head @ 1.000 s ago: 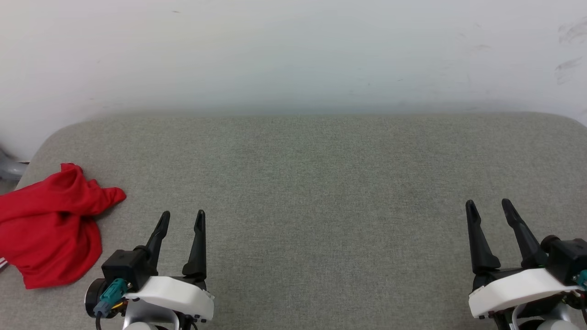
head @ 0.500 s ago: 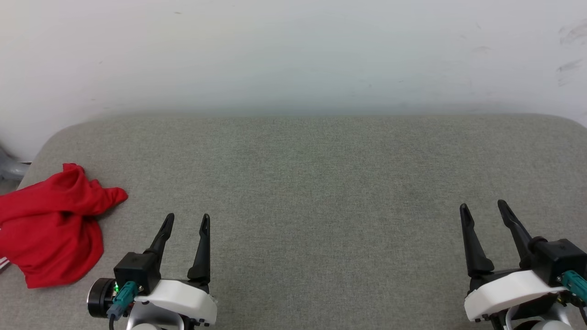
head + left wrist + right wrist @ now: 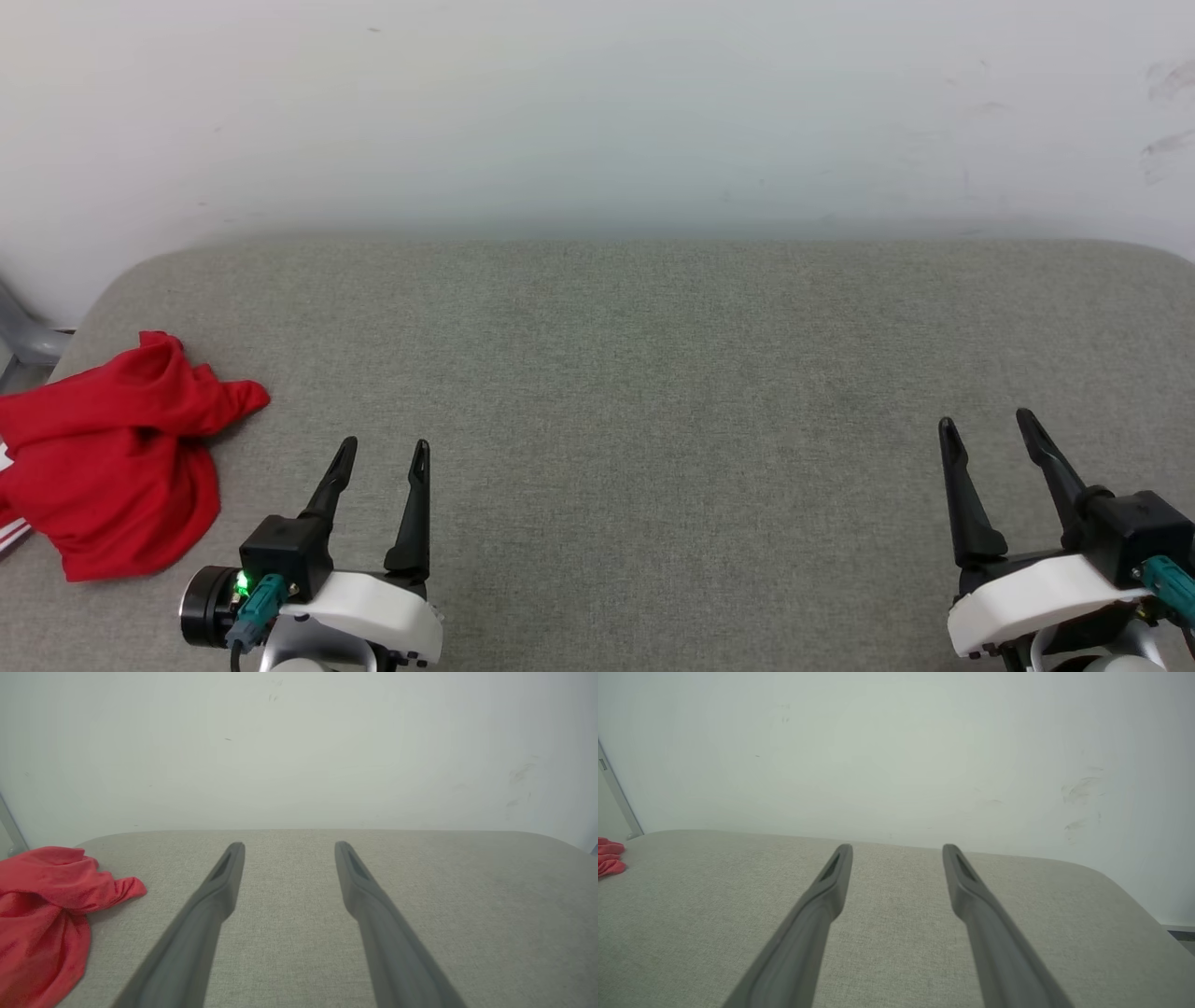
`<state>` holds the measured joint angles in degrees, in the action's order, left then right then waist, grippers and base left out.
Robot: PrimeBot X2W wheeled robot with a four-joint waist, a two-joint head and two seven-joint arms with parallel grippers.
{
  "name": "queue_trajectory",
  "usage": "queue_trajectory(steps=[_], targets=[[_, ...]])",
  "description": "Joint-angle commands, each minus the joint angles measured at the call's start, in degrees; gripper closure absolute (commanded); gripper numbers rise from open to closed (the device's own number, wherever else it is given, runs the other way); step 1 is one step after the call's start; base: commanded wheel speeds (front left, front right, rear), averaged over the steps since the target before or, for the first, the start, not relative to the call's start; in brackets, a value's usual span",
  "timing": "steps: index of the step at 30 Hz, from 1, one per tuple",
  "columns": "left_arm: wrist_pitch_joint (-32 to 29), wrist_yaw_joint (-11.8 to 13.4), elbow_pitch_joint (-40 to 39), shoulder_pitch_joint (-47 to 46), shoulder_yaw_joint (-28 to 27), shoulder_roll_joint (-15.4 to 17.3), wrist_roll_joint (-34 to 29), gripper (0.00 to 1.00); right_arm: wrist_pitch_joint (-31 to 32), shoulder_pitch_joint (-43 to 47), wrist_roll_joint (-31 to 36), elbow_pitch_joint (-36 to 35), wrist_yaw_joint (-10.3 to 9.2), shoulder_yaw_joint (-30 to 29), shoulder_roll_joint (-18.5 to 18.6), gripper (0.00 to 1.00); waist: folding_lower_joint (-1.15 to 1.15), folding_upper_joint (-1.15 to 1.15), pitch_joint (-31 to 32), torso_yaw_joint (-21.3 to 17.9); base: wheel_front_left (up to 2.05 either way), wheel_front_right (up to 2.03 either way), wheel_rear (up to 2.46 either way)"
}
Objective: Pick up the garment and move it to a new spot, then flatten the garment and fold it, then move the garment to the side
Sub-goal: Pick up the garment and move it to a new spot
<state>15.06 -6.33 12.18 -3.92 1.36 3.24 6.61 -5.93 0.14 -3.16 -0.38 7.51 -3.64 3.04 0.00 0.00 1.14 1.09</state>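
Observation:
The garment point(image 3: 112, 457) is a bright red crumpled heap at the left edge of the grey padded surface point(image 3: 653, 373), with a bit of striped trim at its lower left. It also shows in the left wrist view point(image 3: 42, 905), and a small red corner of the garment point(image 3: 609, 858) sits at the far left of the right wrist view. My left gripper point(image 3: 386, 450) stands open, empty, to the right of the heap and apart from it. My right gripper point(image 3: 988, 421) is open and empty near the right edge.
A pale wall point(image 3: 597, 112) rises behind the grey surface. A grey metal leg point(image 3: 28, 341) shows past the surface's left edge. The surface's rounded right corner point(image 3: 1125, 891) drops off toward the floor.
The whole head view has shifted slightly down and right, so the camera moved. The left gripper drew back a little toward the bottom edge. The garment lies as before.

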Motion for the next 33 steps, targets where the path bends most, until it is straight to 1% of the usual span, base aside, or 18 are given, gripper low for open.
queue_trajectory(steps=[1, 6, 12, 21, 33], targets=[[0.18, -0.08, 0.12, -0.7, -0.22, -0.07, 0.09, 0.0, -0.13, 0.6, -0.12, 0.01, -0.04, -0.07, -0.24, 0.0, 0.0, 0.0, 0.03, 0.13, 0.0, 0.0, 0.0], [0.17, -0.19, 0.66, -1.1, -0.7, -0.18, 0.41, 0.0, -0.17, 0.84, -0.77, 0.08, -0.04, 0.04, -0.24, 0.0, 0.0, 0.0, 0.2, 1.29, 0.0, 0.0, 0.0], [0.17, 0.1, 0.66, -1.21, -1.31, -0.24, -0.04, 0.0, 0.08, 0.89, -0.74, -0.48, -0.04, 1.14, -0.24, 0.0, 0.0, 0.0, 0.14, 4.21, 0.0, 0.0, 0.0], [0.17, 0.12, 0.39, -1.78, -2.88, -0.32, -0.07, 0.0, 0.51, 0.42, -0.26, -1.57, -0.04, 2.37, -0.23, 0.0, 0.0, 0.0, -0.27, 11.18, 0.0, 0.0, 0.0], [0.17, -0.31, -0.21, -2.16, -4.92, -0.36, 0.33, 0.0, 0.76, -0.41, 0.05, -2.48, -0.05, 5.62, 0.14, 0.0, 0.0, 0.0, -0.61, 20.27, 0.0, 0.0, 0.0]])
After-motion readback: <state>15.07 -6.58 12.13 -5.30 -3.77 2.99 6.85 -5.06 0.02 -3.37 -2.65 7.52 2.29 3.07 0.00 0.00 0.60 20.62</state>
